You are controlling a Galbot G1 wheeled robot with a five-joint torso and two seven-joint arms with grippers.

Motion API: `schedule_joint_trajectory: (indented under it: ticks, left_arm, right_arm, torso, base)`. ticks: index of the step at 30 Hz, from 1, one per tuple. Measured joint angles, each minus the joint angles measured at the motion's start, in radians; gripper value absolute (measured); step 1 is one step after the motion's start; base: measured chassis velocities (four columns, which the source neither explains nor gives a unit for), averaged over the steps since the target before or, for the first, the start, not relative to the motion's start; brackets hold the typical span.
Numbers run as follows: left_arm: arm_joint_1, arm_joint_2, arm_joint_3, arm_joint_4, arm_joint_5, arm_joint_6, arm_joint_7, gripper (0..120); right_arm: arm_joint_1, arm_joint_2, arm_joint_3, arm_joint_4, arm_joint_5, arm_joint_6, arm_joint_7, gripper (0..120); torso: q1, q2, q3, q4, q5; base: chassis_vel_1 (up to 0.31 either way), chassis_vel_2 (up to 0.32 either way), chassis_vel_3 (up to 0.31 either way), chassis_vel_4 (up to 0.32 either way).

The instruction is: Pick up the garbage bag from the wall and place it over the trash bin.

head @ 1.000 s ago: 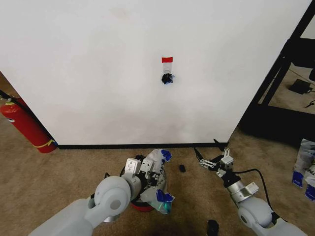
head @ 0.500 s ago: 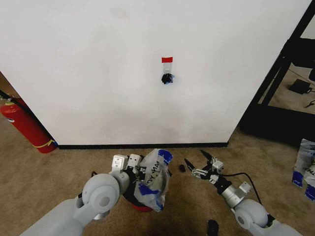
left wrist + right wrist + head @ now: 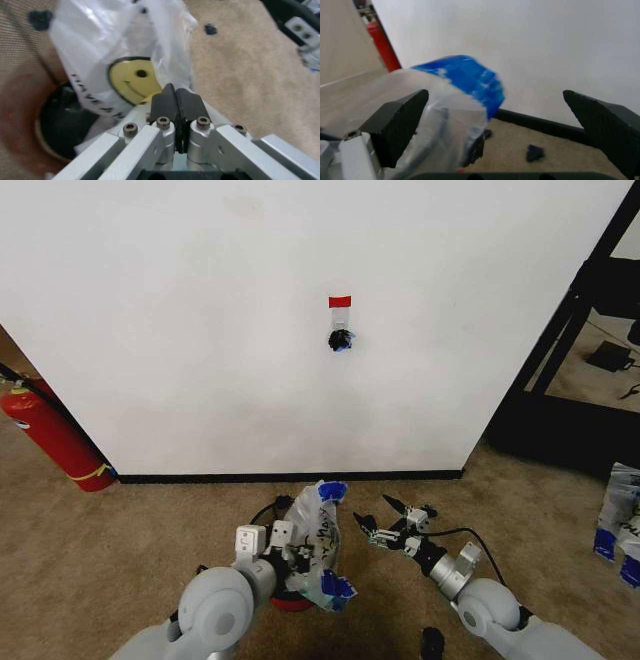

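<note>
Left tool: fingers pressed together, pinching a fold of the bag just below the yellow smiley face. In the head view this tool sits low over the carpet, directly above the bin, whose red base shows under the plastic. The left wrist view shows the dark mouth of the bin beside and below the hanging bag.

Right tool: fingers spread wide, nothing between them. Compared with one second ago it has travelled inward from a position well to the right and now stands just beside the bag's blue-patched top. The right wrist view confirms this: the blue patch lies between the open fingers, not yet gripped.

The bag has also changed: half a second ago it was lifted and billowed to the right; now it hangs lower and narrower over the bin.

Assessment: the bag is off the wall and positioned above the bin but not fitted over the rim. The right tool's approach suggests a two-handed spreading of the bag mouth is being prepared. The hook on the wall holds a dark bundle.
</note>
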Motion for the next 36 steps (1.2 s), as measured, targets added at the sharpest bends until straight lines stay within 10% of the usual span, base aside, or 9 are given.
schedule_joint_trajectory:
  ticks: [16,36]
  left_arm:
    - [-0.019,-0.033,-0.006,0.088,0.053,-0.04,0.009,0]
    - [0.021,0.0,-0.034,0.127,0.166,-0.091,0.055,0]
  right_arm:
    - [0.005,-0.046,0.002,-0.012,0.014,-0.043,-0.129,100]
    - [0.071,-0.036,-0.11,0.078,0.208,-0.235,0.045,100]
  torso:
    - [0.0,0.0,0.0,0.0002,-0.0002]
    - [0.0,0.0,0.0,0.0001,-0.0001]
  base:
    - [0.0,0.0,0.0,0.0]
    - [0.0,0.0,0.0,0.0]
